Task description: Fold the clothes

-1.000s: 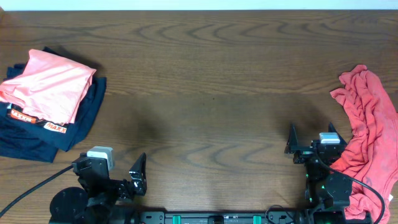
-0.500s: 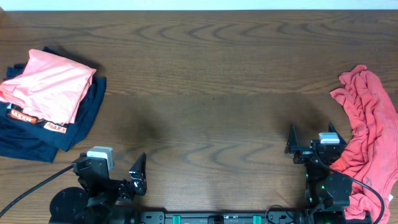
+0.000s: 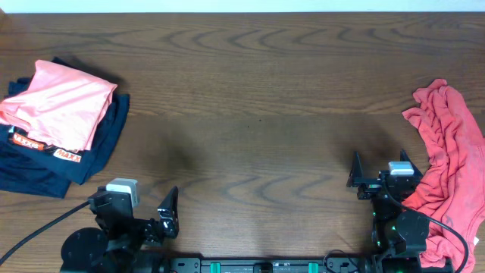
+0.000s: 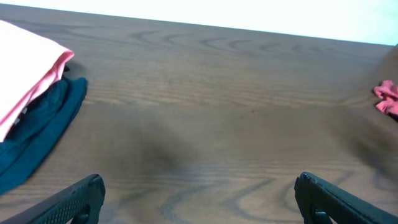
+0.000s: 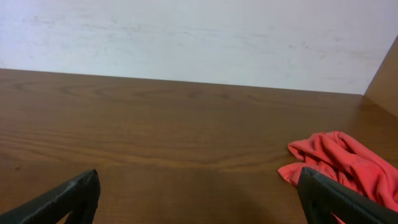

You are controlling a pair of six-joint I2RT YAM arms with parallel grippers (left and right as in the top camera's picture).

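A crumpled red garment (image 3: pixel 449 167) lies unfolded at the table's right edge; it also shows in the right wrist view (image 5: pixel 348 163) and as a small patch in the left wrist view (image 4: pixel 387 98). A folded pink garment (image 3: pixel 62 102) rests on a folded navy garment (image 3: pixel 72 148) at the far left; both show in the left wrist view, pink (image 4: pixel 25 74) above navy (image 4: pixel 37 127). My left gripper (image 4: pixel 198 196) is open and empty near the front left edge. My right gripper (image 5: pixel 199 193) is open and empty at the front right, just left of the red garment.
The dark wooden table (image 3: pixel 250 98) spans the view. A pale wall (image 5: pixel 186 37) rises behind its far edge. A black cable (image 3: pixel 34 227) runs from the left arm's wrist toward the front left corner.
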